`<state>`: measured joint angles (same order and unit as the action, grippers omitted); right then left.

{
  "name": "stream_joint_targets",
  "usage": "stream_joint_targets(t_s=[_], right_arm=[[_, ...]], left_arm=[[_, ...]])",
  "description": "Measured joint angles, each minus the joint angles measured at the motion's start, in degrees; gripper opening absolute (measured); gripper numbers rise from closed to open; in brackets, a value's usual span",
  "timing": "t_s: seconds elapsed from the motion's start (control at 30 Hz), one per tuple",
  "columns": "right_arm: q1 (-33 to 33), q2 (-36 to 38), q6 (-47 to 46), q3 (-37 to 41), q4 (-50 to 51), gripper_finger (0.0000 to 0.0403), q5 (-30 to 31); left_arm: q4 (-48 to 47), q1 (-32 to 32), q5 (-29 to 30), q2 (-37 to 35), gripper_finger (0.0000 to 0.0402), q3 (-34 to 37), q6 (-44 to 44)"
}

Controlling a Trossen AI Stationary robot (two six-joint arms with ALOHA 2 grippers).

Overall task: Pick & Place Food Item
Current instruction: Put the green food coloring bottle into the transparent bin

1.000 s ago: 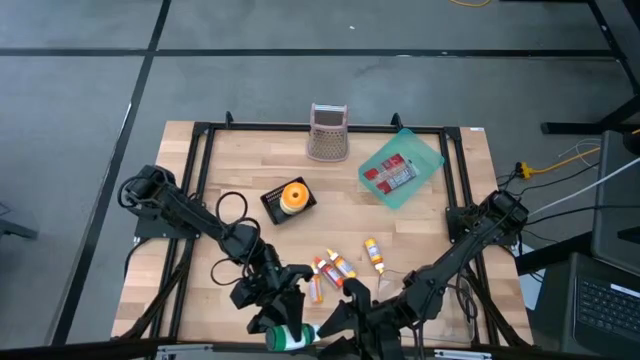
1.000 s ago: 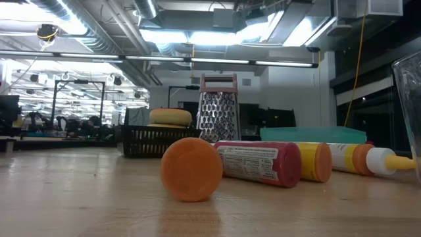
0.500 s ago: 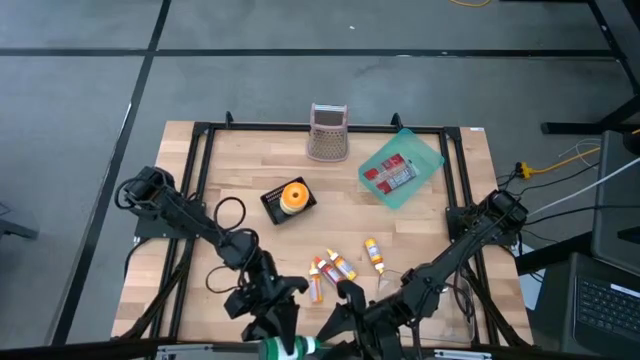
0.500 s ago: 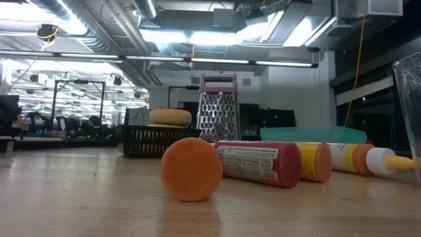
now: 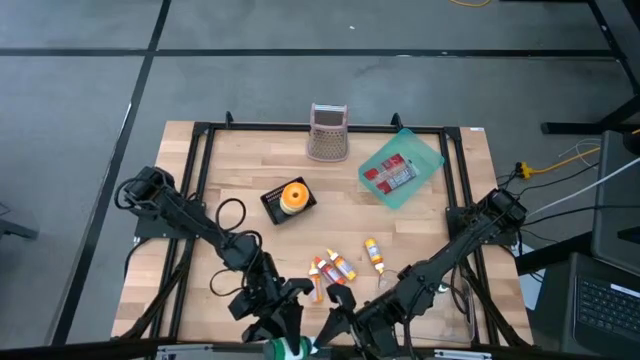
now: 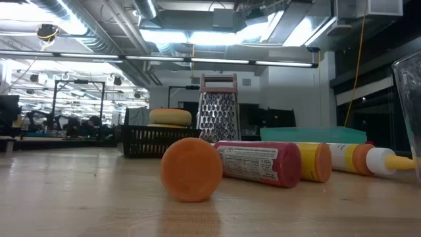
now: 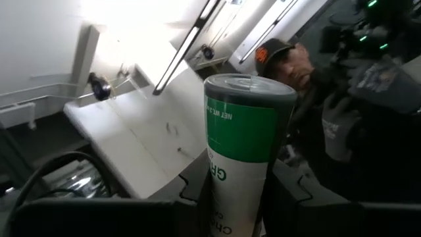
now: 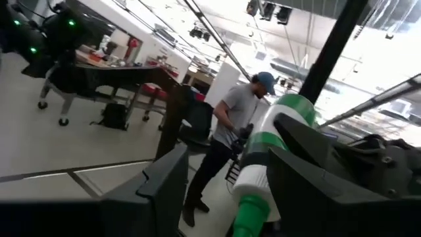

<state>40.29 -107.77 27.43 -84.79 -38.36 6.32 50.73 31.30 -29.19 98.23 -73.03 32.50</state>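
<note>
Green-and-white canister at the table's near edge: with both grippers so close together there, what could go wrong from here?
1. The left gripper holds the green-and-white canister at the table's near edge; a slip might send it off the table.
2. The right gripper sits open right beside it, so the arms could collide during a handover.
3. The condiment tubes lie just behind and could be knocked.

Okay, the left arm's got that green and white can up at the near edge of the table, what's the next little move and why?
Probably bring the right gripper forward until its open fingers straddle the green and white can, then close. The left gripper grips the can around the middle of its body at the near table edge, and the right wrist view shows the can just ahead of the spread fingers, so a handover looks likely.
</note>
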Motion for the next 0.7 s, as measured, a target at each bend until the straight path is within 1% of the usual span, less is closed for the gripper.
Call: stream_joint_targets(t_s=[0.07,0.17,0.23,0.3,0.37,0.5,0.53,0.7], right_arm=[[0.5,0.0,0.3,0.0,0.2,0.0204,2.5],[0.9,-0.1,0.3,0.0,0.5,0.0204,9.0],[1.0,0.0,-0.6,0.0,0.3,0.0204,9.3],[0.1,-0.1,-3.7,0.0,0.0,0.0204,5.5],[-1.2,-0.1,-7.2,0.0,-0.6,0.0204,0.7],[-3.5,0.0,-13.3,0.0,-1.3,0.0204,-5.9],[-3.8,0.0,-14.3,0.0,-1.3,0.0204,-7.0],[-3.7,0.0,-15.1,0.0,0.1,0.0204,-7.5]], left_arm=[[-1.5,1.5,3.4,-0.4,0.0083,0.0,1.1],[-2.5,4.4,7.7,-0.7,0.0083,0.0,3.2],[-3.0,6.7,10.8,-0.7,0.0083,0.0,5.6],[-3.9,8.7,13.3,-0.7,0.0083,0.0,7.2],[-4.5,9.9,13.6,-0.7,0.0083,-0.2,7.3],[-6.3,8.9,16.0,-0.6,0.0083,-1.8,5.1],[-6.9,8.5,16.4,-0.6,0.0083,-2.1,4.4],[-9.1,7.6,15.6,-0.5,0.0083,-3.1,1.6]])
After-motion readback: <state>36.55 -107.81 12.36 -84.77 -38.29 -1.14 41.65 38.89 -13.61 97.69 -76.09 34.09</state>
